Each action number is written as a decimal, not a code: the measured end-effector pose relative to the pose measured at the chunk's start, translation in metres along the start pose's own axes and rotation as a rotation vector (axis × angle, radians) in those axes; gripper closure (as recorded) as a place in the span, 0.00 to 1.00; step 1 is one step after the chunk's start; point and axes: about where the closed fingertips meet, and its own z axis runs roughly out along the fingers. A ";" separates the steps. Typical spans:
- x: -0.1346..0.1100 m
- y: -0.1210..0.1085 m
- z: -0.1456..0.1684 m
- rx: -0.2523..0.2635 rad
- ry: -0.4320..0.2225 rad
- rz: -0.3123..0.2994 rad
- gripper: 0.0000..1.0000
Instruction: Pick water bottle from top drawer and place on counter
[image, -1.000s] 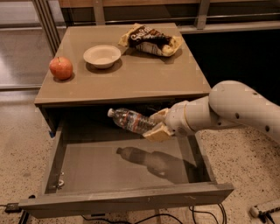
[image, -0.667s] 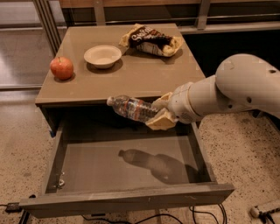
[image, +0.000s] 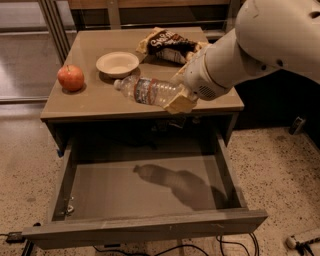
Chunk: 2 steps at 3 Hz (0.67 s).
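The water bottle (image: 149, 91) is clear and ribbed, with a white cap pointing left and a red-and-white label band. It hangs on its side in the air over the front part of the counter (image: 90, 102). My gripper (image: 180, 95) is shut on the bottle's base end, coming in from the right on the big white arm. The top drawer (image: 145, 192) stands pulled out below, its grey floor bare except for the shadow of the bottle and arm.
On the counter stand a red apple (image: 70, 77) at the left, a white bowl (image: 117, 63) behind the bottle, and a dark chip bag (image: 167, 44) at the back right. Speckled floor lies on both sides. Cables run under the drawer front (image: 150, 227).
The gripper has lifted the bottle up out of the drawer space and carried it back over the counter's front part. The arm has risen with it.
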 end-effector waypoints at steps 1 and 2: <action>0.005 -0.034 0.002 0.028 0.003 -0.005 1.00; 0.015 -0.072 0.006 0.046 0.005 0.001 1.00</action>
